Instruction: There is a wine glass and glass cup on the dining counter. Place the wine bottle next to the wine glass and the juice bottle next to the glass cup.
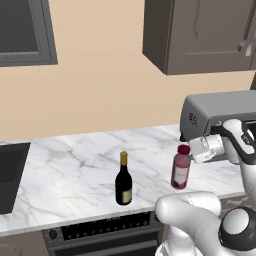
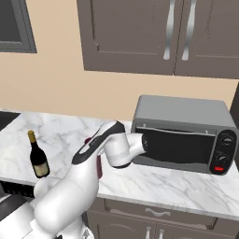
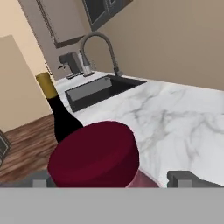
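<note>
The marble worktop (image 1: 80, 160) is seen to carry all items, with the sink (image 3: 98, 89) and its curved tap (image 3: 98, 48) set far ahead of the hand along the slab; the grey toaster oven (image 2: 184, 133) is found just behind the hand, against the wall; dark wall cupboards (image 2: 154, 35) are noted above it.

The gripper (image 3: 113, 178) is held level and is observed fully open; its two dark fingertips (image 3: 186, 178) are seen on either side of the juice bottle's cap, apart from it; nothing is gripped, and contact cannot be confirmed.

The wine bottle (image 1: 123, 181) is recorded standing upright, long axis vertical, gold foil top uppermost, beyond the juice bottle as viewed from the hand and well apart from it, near the worktop's front edge; a cream-gold label is visible on its body, with no writing that can be read.

The juice bottle (image 1: 181, 167) is recorded upright, long axis vertical, red cap uppermost, directly before the hand and between the open jaws at cap height; a pale label is carried on its front; its text is too small to be read.
</note>
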